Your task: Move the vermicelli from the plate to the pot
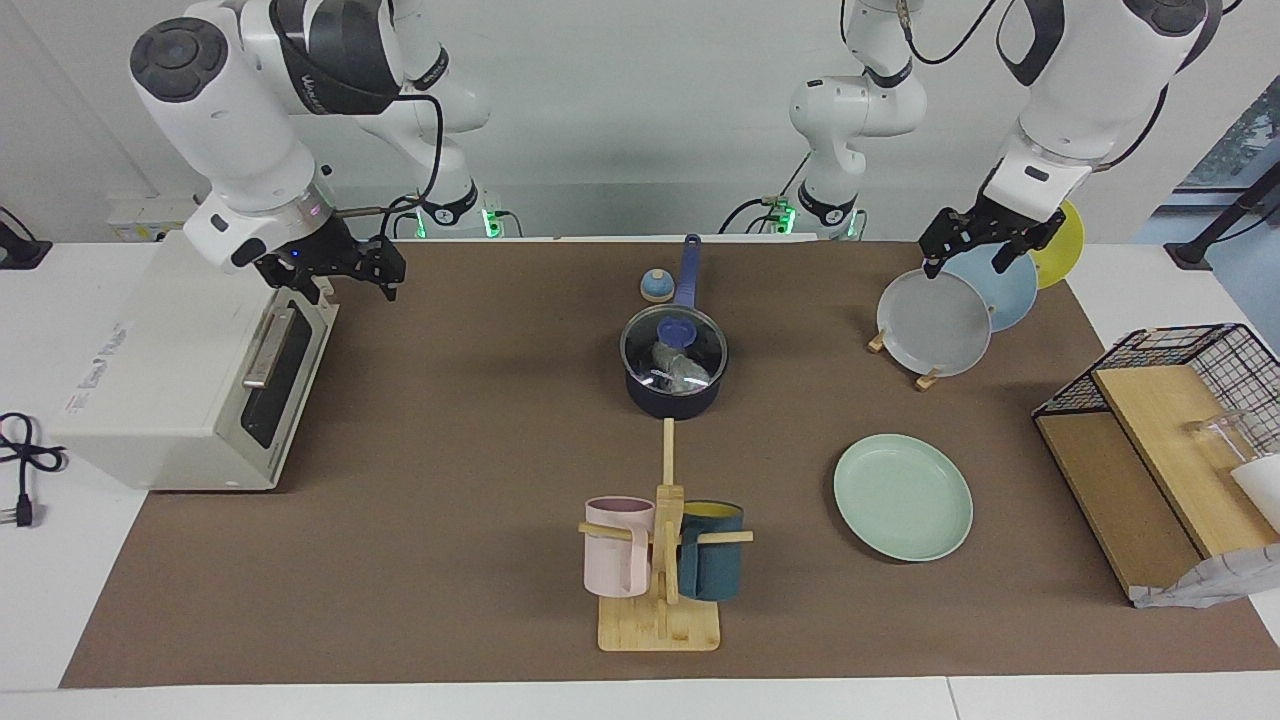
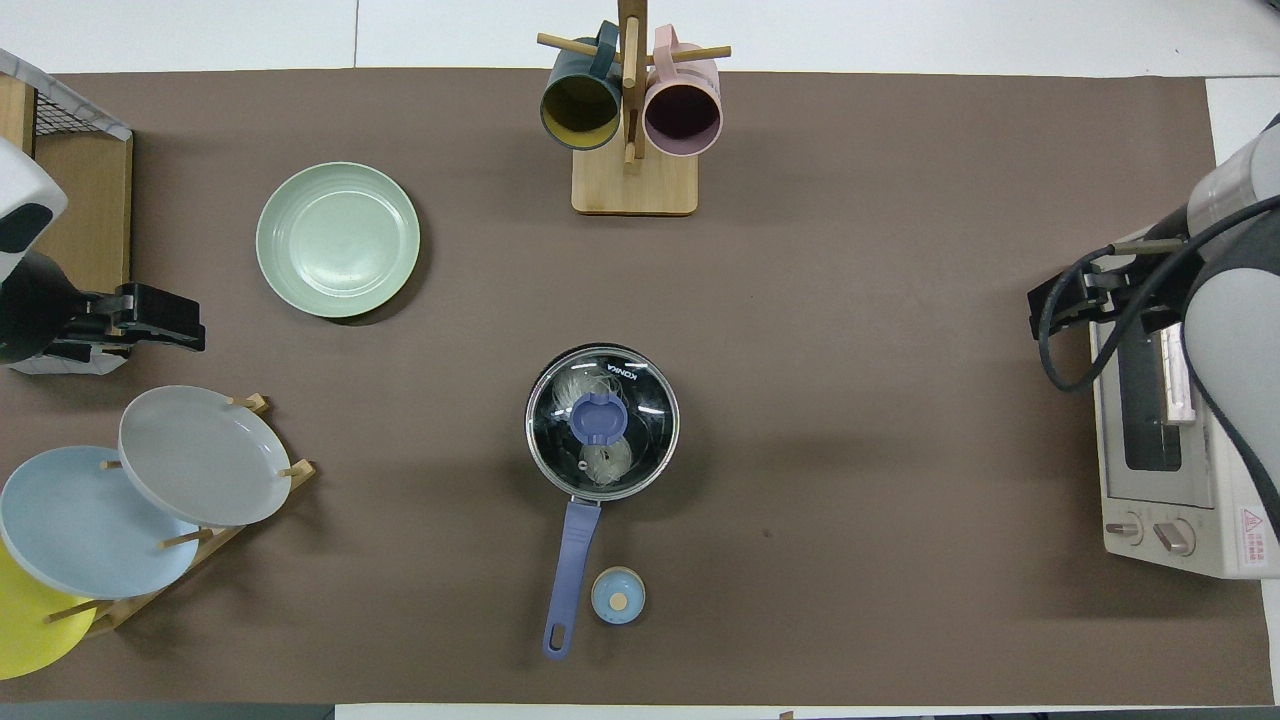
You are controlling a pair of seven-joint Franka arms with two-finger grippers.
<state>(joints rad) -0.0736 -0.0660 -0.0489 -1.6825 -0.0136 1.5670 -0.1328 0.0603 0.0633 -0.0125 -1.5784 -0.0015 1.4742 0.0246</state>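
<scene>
The dark navy pot stands mid-table with its long blue handle toward the robots. A glass lid with a blue knob covers it. The whitish vermicelli shows through the lid, inside the pot. The mint-green plate lies bare, farther from the robots, toward the left arm's end; it also shows in the overhead view. My right gripper is open and empty, up over the toaster oven's front edge. My left gripper is open and empty, over the plate rack.
A white toaster oven stands at the right arm's end. A rack holds a grey plate, a light blue plate and a yellow plate. A mug tree carries a pink mug and a teal mug. A small blue knob lies beside the pot's handle. A wire basket holds wooden boards.
</scene>
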